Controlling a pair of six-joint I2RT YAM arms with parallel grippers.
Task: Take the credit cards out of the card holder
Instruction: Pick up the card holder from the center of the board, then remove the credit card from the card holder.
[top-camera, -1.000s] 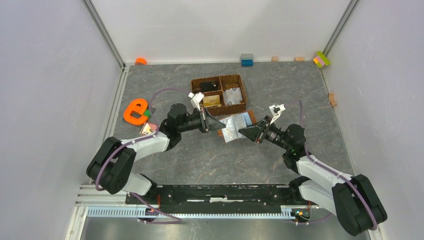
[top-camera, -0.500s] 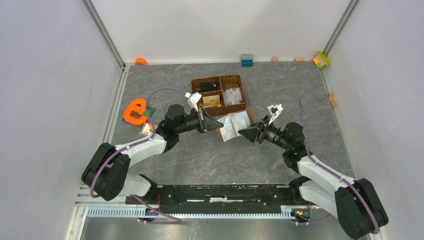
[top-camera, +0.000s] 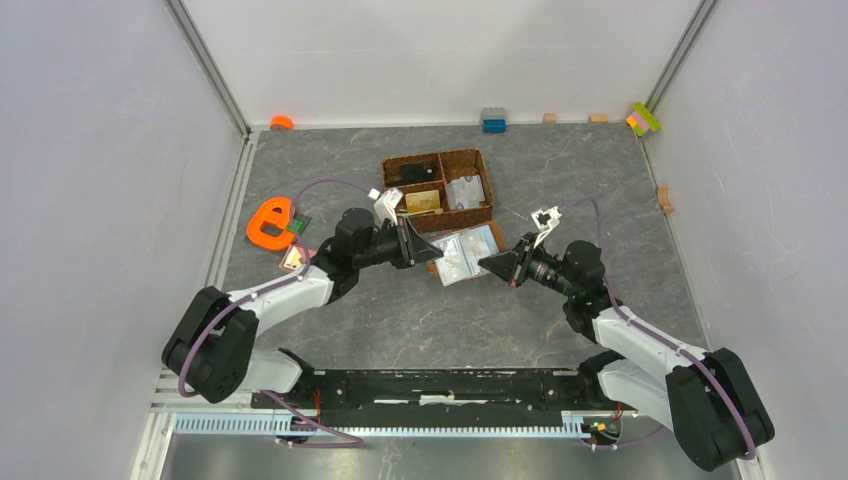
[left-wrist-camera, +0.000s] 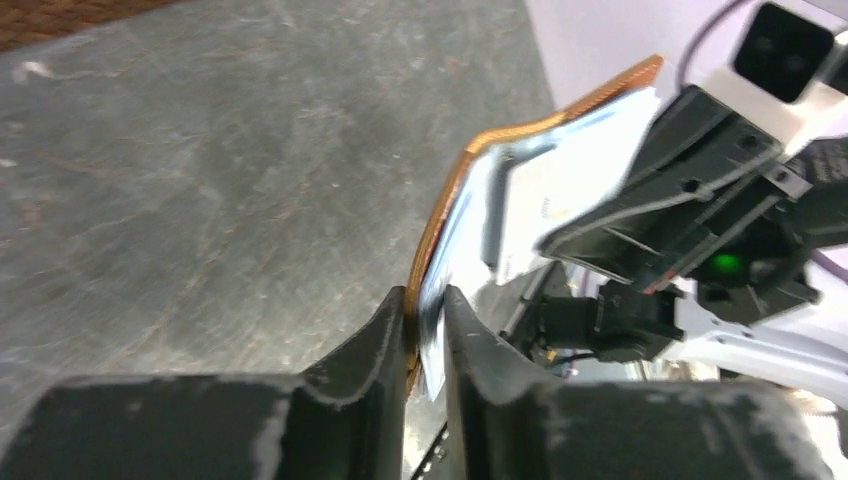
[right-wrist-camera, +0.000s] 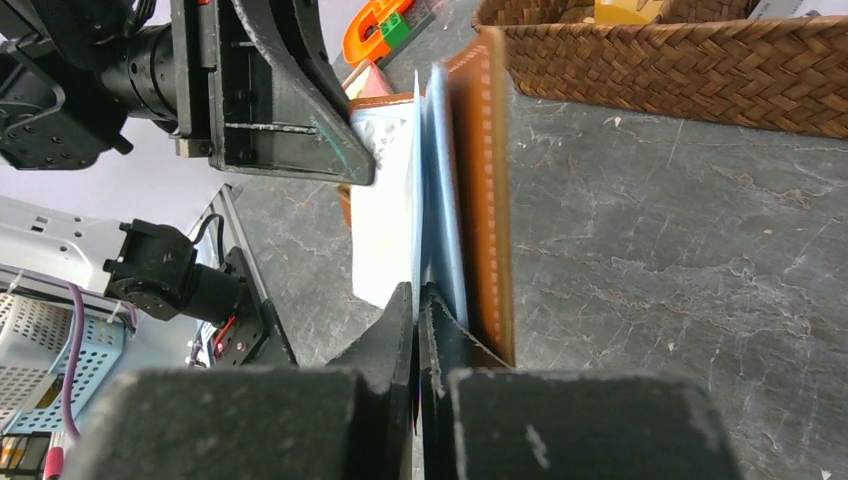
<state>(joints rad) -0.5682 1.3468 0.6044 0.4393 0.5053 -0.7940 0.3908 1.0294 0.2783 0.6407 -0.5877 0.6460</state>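
Left gripper (left-wrist-camera: 425, 300) is clamped on the card holder (top-camera: 463, 252), held just beside the woven basket (top-camera: 437, 153), right gripper (right-wrist-camera: 417, 292) is pinched on a pale layer (right-wrist-camera: 428, 200) inside it; if lining is caught with the credit card (left-wrist-camera: 570, 170), the holder may be dragged from the left grip.

Dark grey marbled stone-look counter (top-camera: 400, 320) mid-frame, boxed by plain white walls (top-camera: 100, 150) and aluminium corner posts (top-camera: 207, 65), evenly lit.
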